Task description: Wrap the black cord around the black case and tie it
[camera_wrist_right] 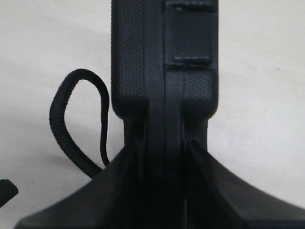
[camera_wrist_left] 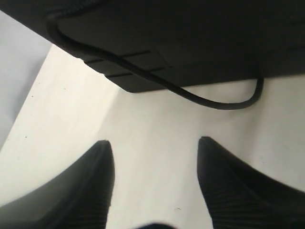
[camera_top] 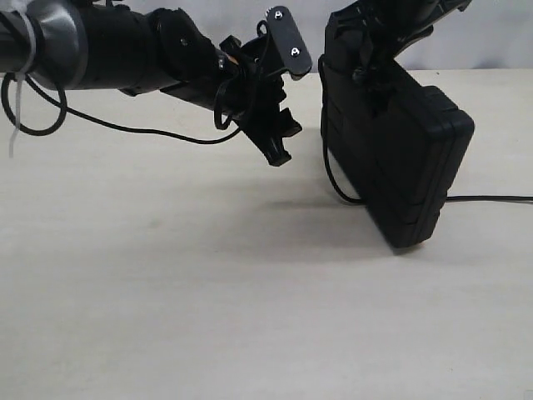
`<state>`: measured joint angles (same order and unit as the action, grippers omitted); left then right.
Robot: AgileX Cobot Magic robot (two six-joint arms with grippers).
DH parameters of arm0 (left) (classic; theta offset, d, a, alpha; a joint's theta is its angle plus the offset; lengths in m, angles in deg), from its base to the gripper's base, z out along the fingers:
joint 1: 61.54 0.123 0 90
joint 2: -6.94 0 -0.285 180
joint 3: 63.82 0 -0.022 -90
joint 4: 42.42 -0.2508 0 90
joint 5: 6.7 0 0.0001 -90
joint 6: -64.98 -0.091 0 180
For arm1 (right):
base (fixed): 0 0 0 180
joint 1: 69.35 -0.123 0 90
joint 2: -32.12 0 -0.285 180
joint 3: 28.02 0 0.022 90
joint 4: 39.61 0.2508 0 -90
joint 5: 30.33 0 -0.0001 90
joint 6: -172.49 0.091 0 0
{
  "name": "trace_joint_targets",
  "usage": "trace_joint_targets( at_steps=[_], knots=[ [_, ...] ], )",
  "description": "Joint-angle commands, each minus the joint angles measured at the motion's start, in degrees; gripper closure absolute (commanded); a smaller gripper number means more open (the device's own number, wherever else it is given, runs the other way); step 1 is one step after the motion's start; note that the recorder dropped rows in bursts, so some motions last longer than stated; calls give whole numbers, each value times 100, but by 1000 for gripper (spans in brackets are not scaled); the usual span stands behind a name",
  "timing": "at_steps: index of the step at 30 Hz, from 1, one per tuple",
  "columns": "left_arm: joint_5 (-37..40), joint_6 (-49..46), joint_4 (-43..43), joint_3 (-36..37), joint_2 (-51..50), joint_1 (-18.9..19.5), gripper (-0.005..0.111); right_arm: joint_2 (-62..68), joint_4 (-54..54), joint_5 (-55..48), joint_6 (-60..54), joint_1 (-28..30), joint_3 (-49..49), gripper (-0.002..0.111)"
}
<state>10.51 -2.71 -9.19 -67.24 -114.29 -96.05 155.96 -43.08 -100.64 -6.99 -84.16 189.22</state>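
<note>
Right end effector gripped the black case, tilted, at right of the worktop. Black cord hung looped at its left edge. Left end effector was released, empty, just left of it.

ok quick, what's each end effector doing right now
left end effector: open, holding nothing
right end effector: closed on the black case

A pale beige tabletop; at three o'clock a stretch of black cord lies on it.
</note>
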Motion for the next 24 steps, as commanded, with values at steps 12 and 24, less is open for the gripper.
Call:
trace_joint_targets(
  at_steps=[12, 24],
  knots=[
    [-59, 50, 59, -14, -117, 6, 56, -56, 702, 34, -340, 0, 10, 75],
    [340, 225, -420, -14, -117, 712, 56, -56, 758, 34, -433, 11, 10, 75]
  ],
)
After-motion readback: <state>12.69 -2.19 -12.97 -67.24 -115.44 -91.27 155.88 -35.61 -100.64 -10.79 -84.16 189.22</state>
